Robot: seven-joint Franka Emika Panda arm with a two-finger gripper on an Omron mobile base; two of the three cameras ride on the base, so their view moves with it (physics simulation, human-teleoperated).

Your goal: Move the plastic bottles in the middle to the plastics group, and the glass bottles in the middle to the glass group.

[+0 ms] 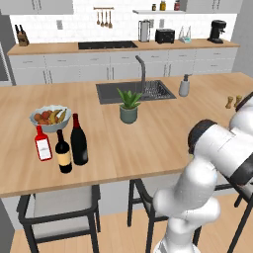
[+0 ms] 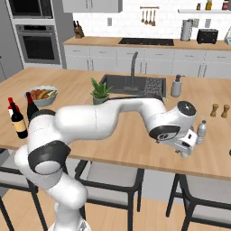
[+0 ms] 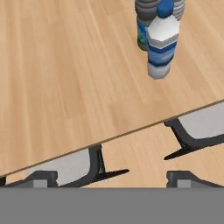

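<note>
Claw [image 2: 188,148], jaws apart and empty, hangs at the counter's [image 2: 135,135] near edge just beside the upright water bottle [image 2: 201,131], grey bottle [image 3: 146,11] behind.

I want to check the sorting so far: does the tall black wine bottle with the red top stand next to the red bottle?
Yes, the tall wine bottle stands upright close beside the tan-label bottle and the red bottle.
</note>
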